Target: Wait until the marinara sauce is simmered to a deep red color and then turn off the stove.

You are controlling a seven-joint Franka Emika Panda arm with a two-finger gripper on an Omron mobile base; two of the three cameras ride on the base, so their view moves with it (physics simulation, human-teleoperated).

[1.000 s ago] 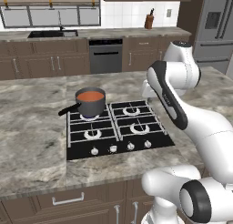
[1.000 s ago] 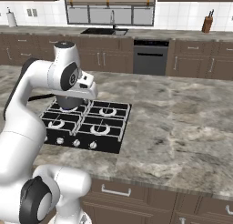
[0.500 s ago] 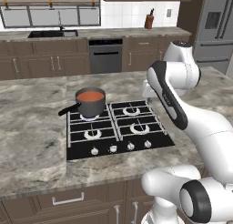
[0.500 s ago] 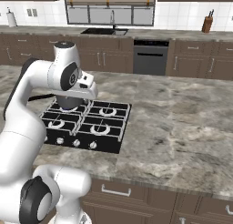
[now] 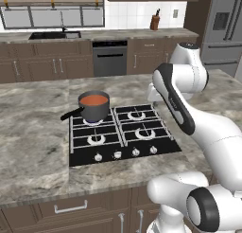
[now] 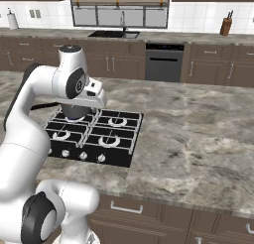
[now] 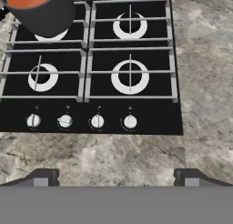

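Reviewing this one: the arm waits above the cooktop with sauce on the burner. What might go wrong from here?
1. The sauce looks orange-red, not deep red; turning off now may be premature.
2. Four alike knobs sit in a row, and one looks turned differently; the open gripper might pick the wrong one.
3. The saucepan handle juts left off the stove; a low swing might catch it.

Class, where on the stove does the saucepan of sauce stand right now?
In the left base view, the saucepan stands on the far-left burner of the stove, its handle pointing left over the counter, the knobs along the near edge.
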